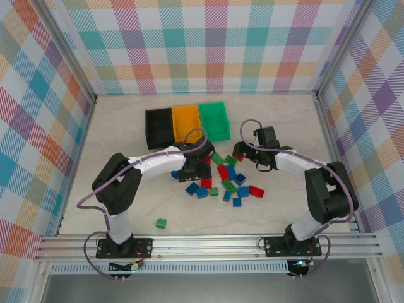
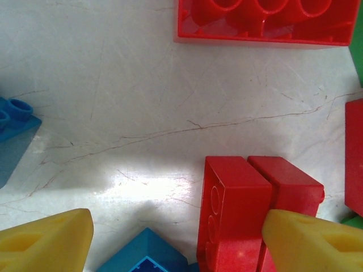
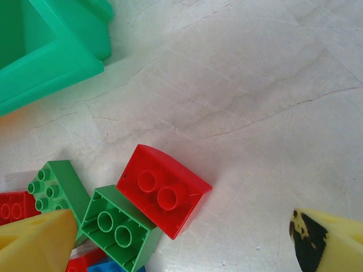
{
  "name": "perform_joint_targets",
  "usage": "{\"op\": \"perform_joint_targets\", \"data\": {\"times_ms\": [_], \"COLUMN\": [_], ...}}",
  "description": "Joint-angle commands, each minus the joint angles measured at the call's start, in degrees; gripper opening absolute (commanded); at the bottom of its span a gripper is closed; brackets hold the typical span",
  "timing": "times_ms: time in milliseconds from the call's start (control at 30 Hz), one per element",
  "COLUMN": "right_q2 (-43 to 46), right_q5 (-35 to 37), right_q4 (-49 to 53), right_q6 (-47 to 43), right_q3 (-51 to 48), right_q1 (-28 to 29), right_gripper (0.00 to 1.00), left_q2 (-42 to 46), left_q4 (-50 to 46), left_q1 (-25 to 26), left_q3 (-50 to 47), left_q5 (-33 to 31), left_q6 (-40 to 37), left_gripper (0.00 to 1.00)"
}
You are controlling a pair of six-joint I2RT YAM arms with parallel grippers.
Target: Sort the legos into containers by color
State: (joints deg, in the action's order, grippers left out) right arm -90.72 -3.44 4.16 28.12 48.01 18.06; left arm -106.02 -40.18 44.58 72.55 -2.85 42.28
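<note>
Top external view: three open plastic bins, a black bin (image 1: 158,128), an orange bin (image 1: 187,124) and a green bin (image 1: 214,120), stand touching in a row toward the far edge of the pale marbled worktop (image 1: 284,120). The heap of red, green and blue studded bricks (image 1: 227,180) lies just nearer, mid-worktop, and one stray green brick (image 1: 161,223) sits well apart by the near edge. The left gripper (image 1: 189,172) hangs over the heap's left side and the right gripper (image 1: 242,153) over its far right side. Whether any bin holds a brick I cannot tell, so sorting looks barely begun. Both arms crowd one heap, while the worktop's left and right sides lie bare, giving room to swing out. Left wrist view: the left gripper (image 2: 177,226) has its yellow fingertips (image 2: 45,243) spread and pinching nothing; one tip overlaps a red brick lying on its side (image 2: 235,209), with an upturned red brick (image 2: 266,20) beyond. The next move likely calls for centring on one brick before closing. Right wrist view: the right gripper (image 3: 182,221) is spread wide and empty above a round-edged red brick (image 3: 164,190) touching an upturned green brick (image 3: 116,226), near the green bin's corner, with bare worktop to the right.
</note>
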Motion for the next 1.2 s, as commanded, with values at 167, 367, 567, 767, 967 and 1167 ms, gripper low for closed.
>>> {"op": "perform_joint_targets", "data": {"times_ms": [167, 367, 567, 767, 967, 1167], "right_q2": [0.07, -0.06, 0.05, 0.15, 0.05, -0.05], "right_q5": [-0.31, -0.25, -0.24, -0.05, -0.16, -0.17], "right_q4": [0.24, 0.32, 0.40, 0.43, 0.32, 0.31], "right_q6": [0.62, 0.57, 0.52, 0.51, 0.46, 0.62], "right_q3": [1.12, 1.22, 1.21, 1.15, 1.21, 1.21], "right_q1": [-0.02, 0.04, 0.01, -0.04, 0.00, -0.03], "right_gripper": [0.96, 0.97, 0.97, 0.97, 0.97, 0.97], "left_q2": [-9.27, -3.80, -2.31, -6.09, -8.32, -8.31], "left_q4": [-20.81, -1.46, 3.68, -12.27, -21.71, -18.89], "left_q1": [2.91, 0.22, -1.41, 0.56, 2.48, 2.71], "left_q3": [4.48, -5.06, -7.41, 0.45, 5.29, 4.54], "left_q5": [-7.65, 8.29, 12.54, -1.27, -10.84, -8.42], "left_q6": [-2.38, -1.24, -0.33, -1.79, -1.13, -1.67], "left_gripper": [0.85, 0.85, 0.85, 0.85, 0.84, 0.87]}}
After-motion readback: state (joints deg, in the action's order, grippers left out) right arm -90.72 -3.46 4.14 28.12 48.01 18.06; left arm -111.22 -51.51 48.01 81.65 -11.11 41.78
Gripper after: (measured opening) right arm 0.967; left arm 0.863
